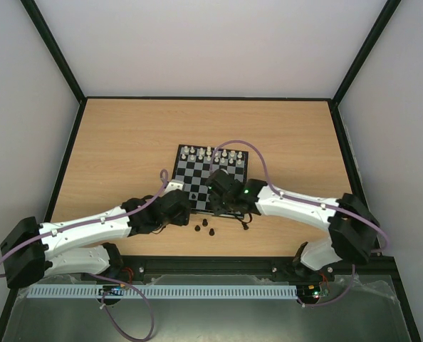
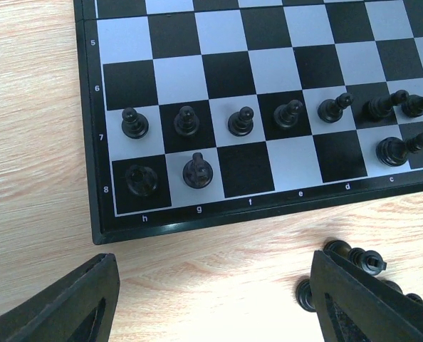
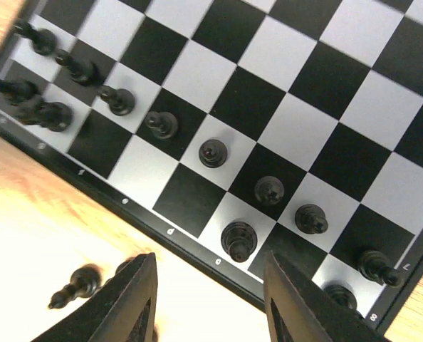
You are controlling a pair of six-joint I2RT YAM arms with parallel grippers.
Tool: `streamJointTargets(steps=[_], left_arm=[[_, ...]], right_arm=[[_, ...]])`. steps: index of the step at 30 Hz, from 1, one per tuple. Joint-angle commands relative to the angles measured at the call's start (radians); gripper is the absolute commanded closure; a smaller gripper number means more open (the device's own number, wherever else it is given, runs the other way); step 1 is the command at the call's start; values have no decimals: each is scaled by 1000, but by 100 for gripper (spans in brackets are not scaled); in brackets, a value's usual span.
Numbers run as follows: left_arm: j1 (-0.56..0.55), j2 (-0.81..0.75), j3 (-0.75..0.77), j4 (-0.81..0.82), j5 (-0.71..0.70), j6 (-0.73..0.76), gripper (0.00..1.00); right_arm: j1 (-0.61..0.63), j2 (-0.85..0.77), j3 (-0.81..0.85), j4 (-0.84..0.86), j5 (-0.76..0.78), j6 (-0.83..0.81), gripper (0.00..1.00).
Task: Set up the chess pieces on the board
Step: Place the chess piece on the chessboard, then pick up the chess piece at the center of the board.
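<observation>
The chess pieces (image 2: pixel 241 121) are black and white, the board (image 2: pixel 268 70) black-and-pale-grey checked, the table (image 2: pixel 33 142) light wood-grain.

Stock as I see it from my station:
- bench (image 1: pixel 126 142): pale wood grain, matt, smooth.
- board (image 2: pixel 268 64): smooth printed checks with a soft sheen; the dark border looks glossier.
- chess pieces (image 2: pixel 241 121): black and white, polished, plastic by their look.
- left fingers (image 2: pixel 69 306), right fingers (image 3: pixel 137 306): matt black plastic.
- arm shells (image 1: pixel 83 231): white glossy plastic.

Top view high, distant; wrist views close, downward, share board (image 2: pixel 247 171) edge.
</observation>
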Motion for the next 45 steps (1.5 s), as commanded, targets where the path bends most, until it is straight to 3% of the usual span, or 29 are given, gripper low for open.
streamJointTargets(steps=[1, 9, 21, 26, 33, 45], left_arm=[[-5, 2, 16, -15, 23, -6, 23], [-29, -15, -13, 12, 112, -5, 19], [-150, 130, 0, 59, 121, -65, 19], [-164, 175, -6, 76, 113, -80, 28], [-166, 229, -12, 120, 126, -71, 49], [-164, 291, 0, 171, 117, -55, 65]], right_arm=[[-3, -94, -37, -56, -15, 7, 57], [-3, -242, -107, -73, -37, 21, 52], [-3, -345, -173, -86, -39, 37, 50], [-4, -350, -179, -82, -43, 35, 50], [-4, -357, -180, -83, -43, 34, 50], [-3, -356, -180, -82, -37, 33, 50]])
